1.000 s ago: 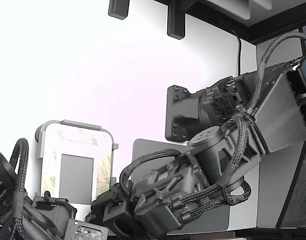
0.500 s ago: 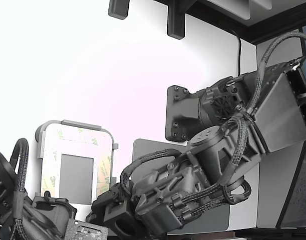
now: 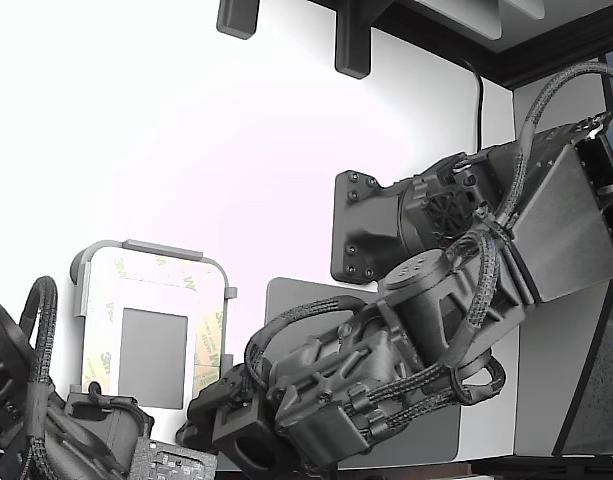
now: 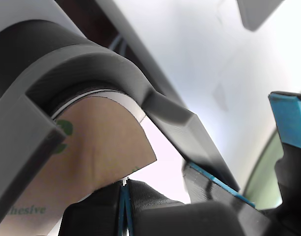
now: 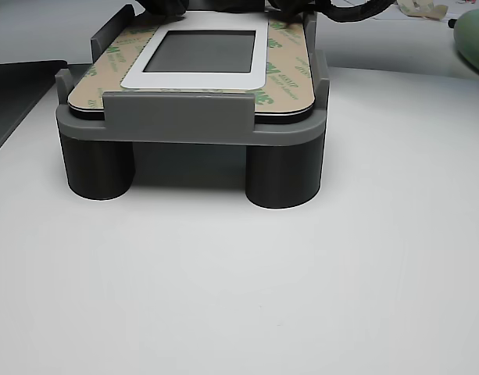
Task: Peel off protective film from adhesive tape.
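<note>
arm dipped slightly; gripper (image 4: 140, 196) jaws unclear, at plate (image 5: 192, 129) corner; protective film (image 5: 290, 78) mostly unpeeled.

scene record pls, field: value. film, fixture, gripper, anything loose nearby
film: protective film, tan strips with green 3M print, lies as a border on the plate
film corner: lifted, curling off the rim in the wrist view
centre: dark-grey rectangle in a pale frame
fixture: grey holder on round legs, on the white table
gripper: low by the fixture's near edge in the exterior view; jaw state unclear
</note>
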Controlling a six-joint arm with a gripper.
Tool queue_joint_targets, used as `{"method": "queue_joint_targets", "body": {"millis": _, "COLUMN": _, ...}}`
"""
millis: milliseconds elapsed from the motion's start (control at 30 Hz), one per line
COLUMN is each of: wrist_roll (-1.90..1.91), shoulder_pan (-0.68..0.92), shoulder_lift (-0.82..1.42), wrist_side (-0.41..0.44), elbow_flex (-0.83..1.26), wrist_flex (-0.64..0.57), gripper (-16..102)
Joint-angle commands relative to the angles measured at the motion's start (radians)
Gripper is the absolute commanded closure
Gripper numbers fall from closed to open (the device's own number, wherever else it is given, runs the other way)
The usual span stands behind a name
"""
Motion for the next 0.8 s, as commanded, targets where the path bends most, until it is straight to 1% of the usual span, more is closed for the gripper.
{"method": "queue_joint_targets", "body": {"millis": 0, "wrist_roll": -0.008, "shoulder_pan": -0.006, "shoulder_lift": 0.032, "wrist_side": 0.0, "elbow_flex": -0.018, "wrist_flex": -0.006, "gripper": 97}}
{"method": "queue_joint_targets", "body": {"millis": 767, "wrist_roll": -0.038, "shoulder_pan": -0.017, "shoulder_lift": 0.048, "wrist_side": 0.002, "elbow_flex": 0.011, "wrist_flex": -0.005, "gripper": 97}}
